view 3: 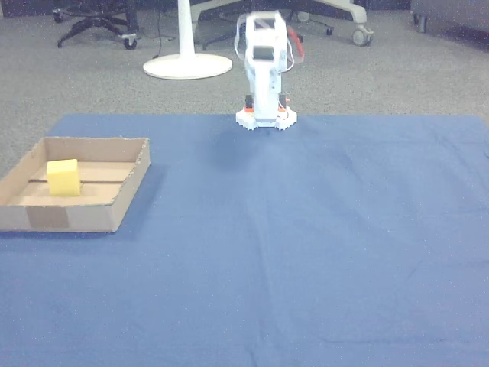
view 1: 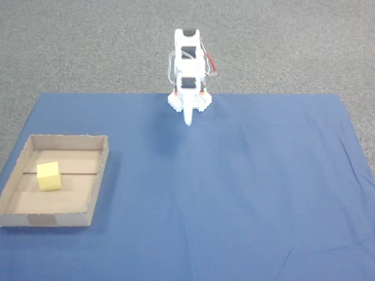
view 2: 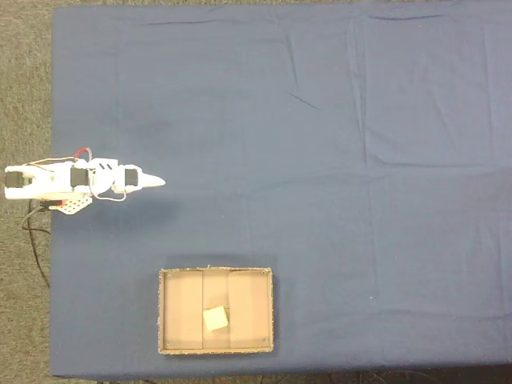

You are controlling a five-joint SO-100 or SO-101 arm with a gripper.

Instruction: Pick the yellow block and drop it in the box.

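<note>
The yellow block [view 1: 49, 176] is sitting inside the box [view 1: 96, 190], well apart from the folded arm's empty, narrowed pincer [view 1: 188, 120].

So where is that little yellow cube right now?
The small pale-yellow foam cube sits on the floor of the shallow brown cardboard tray, at the left of the blue cloth in a fixed view.

Two front-facing views opposite the arm [view 1: 188, 76], one straight overhead, all sharing the blue cloth [view 2: 320, 160].
</note>
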